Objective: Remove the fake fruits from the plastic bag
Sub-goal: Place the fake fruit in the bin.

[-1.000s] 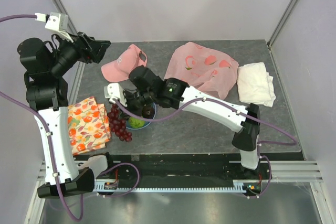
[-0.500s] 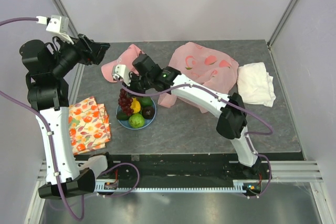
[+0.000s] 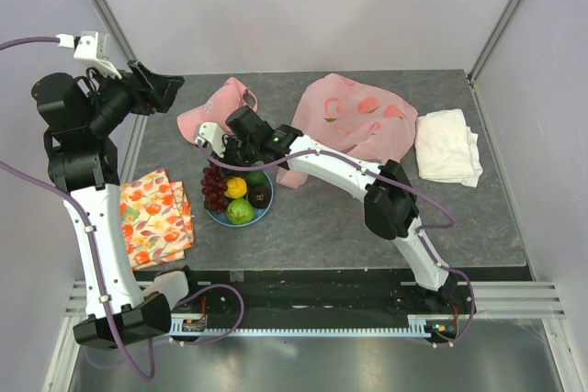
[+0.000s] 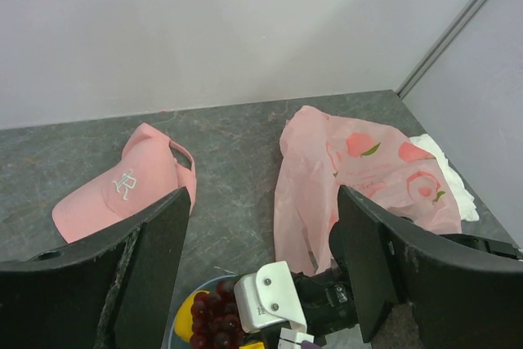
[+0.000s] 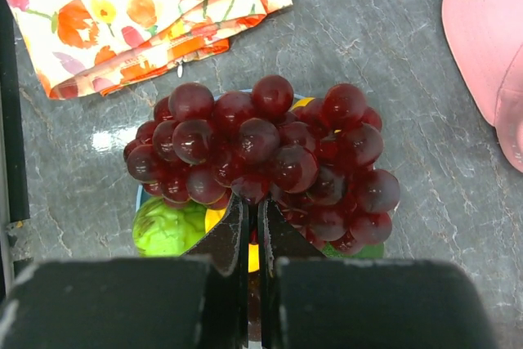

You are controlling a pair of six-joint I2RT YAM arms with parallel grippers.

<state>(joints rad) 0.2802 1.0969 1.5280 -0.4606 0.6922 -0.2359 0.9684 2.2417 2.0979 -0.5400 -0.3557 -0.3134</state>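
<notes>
My right gripper (image 3: 219,157) (image 5: 253,202) is shut on the stem of the red grape bunch (image 3: 215,186) (image 5: 261,149) and holds it over the left side of the blue plate (image 3: 264,216). On the plate lie the green round fruit (image 3: 240,212) (image 5: 166,227), the yellow lemon (image 3: 236,187), the dark purple fruit (image 3: 261,196) and a dark green avocado (image 3: 256,176). The pink plastic bag (image 3: 354,121) (image 4: 351,169) lies flat behind the right arm. My left gripper (image 3: 162,89) (image 4: 260,202) is open and empty, raised high at the left.
A pink cap (image 3: 213,107) (image 4: 122,190) (image 5: 490,38) lies behind the plate. A floral cloth (image 3: 152,218) (image 5: 139,14) lies at the front left. A folded white cloth (image 3: 447,146) (image 4: 445,171) lies at the right.
My right gripper has lowered the grape bunch, already held in the air, toward the left side of the plate. The left gripper has shifted slightly down and left.
</notes>
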